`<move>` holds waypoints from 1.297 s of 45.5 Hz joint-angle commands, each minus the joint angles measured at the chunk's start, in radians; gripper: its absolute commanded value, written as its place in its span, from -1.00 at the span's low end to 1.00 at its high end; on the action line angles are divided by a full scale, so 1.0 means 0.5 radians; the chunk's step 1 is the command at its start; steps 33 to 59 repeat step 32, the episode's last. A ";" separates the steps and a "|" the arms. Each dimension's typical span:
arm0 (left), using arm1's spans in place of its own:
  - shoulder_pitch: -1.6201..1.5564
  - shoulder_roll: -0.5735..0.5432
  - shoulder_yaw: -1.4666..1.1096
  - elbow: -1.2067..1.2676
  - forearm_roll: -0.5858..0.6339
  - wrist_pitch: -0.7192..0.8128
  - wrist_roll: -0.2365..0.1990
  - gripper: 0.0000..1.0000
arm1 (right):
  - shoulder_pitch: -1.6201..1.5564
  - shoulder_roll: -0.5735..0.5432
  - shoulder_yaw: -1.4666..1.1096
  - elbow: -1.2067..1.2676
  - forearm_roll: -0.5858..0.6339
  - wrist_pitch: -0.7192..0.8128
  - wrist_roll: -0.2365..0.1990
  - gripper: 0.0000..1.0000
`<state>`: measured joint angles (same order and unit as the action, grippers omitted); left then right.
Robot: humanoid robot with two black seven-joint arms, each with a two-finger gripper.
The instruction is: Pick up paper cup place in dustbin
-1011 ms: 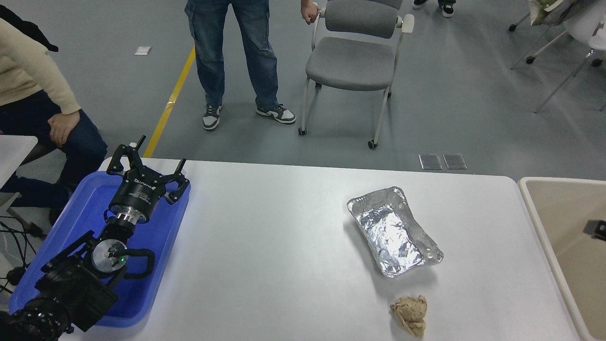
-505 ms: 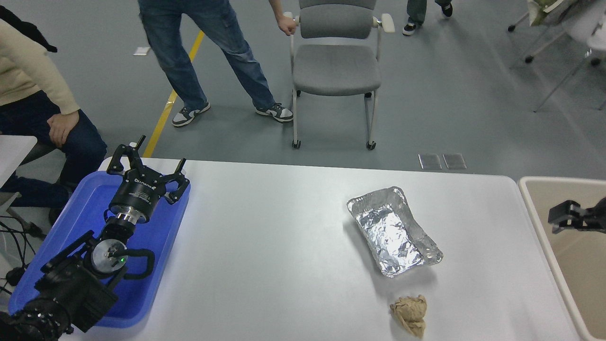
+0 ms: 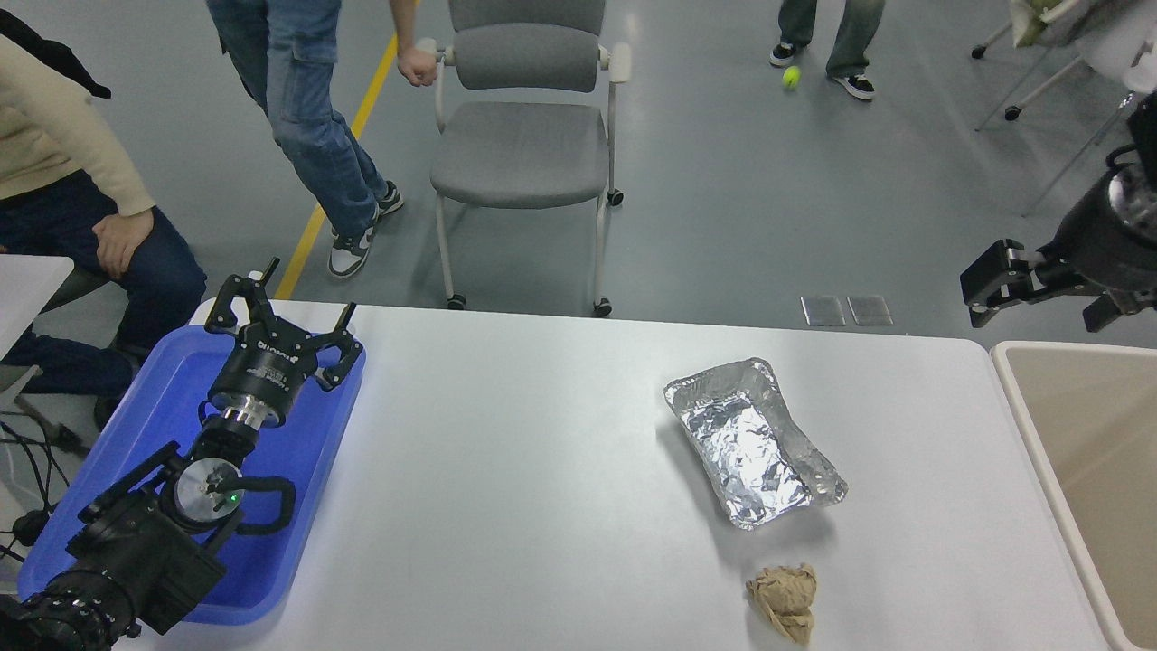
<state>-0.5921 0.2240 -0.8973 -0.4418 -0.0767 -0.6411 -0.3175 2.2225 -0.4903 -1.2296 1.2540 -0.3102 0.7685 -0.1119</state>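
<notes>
The paper cup is not in view anywhere on the table or in the part of the dustbin that shows. The dustbin [image 3: 1021,407], beige with a pale rounded rim, stands at the table's right end, cut off by the picture's edge. My right gripper [image 3: 1039,303] hangs in the air above the dustbin's far rim, open and empty. My left gripper [image 3: 280,316] is parked open over the blue tray [image 3: 307,452] at the lower left.
A crinkled silver foil tray [image 3: 755,443] lies right of the table's middle, and a crumpled brown paper ball [image 3: 783,599] lies near the front edge. A person pulls a grey chair [image 3: 520,136] beyond the table. Another person sits at the far left.
My right gripper has risen out of the dustbin to above its far rim. The person has dragged the chair to the left. A green ball has appeared on the floor.
</notes>
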 commanded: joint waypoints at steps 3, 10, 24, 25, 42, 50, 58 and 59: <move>0.000 0.000 0.000 0.000 0.000 0.000 0.000 1.00 | 0.129 0.106 0.060 0.023 0.010 0.034 0.003 1.00; -0.003 0.000 0.000 0.000 -0.003 0.000 0.000 1.00 | 0.135 0.106 0.075 0.005 0.004 0.034 0.003 1.00; -0.003 0.000 0.000 0.000 0.000 0.000 0.000 1.00 | 0.086 0.174 0.134 0.002 0.007 0.034 0.003 1.00; -0.003 0.000 0.000 0.000 0.000 0.000 0.000 1.00 | 0.086 0.183 0.146 0.002 0.007 0.034 0.003 1.00; -0.003 0.000 0.000 0.000 0.000 0.000 0.000 1.00 | 0.068 0.198 0.213 -0.001 0.007 0.034 0.003 1.00; -0.003 0.000 0.000 0.000 0.000 0.000 0.000 1.00 | 0.068 0.198 0.213 -0.001 0.007 0.034 0.003 1.00; -0.003 0.000 0.000 0.000 0.000 0.000 0.000 1.00 | 0.068 0.198 0.213 -0.001 0.007 0.034 0.003 1.00; -0.003 0.000 0.000 0.000 0.000 0.000 0.000 1.00 | 0.068 0.198 0.213 -0.001 0.007 0.034 0.003 1.00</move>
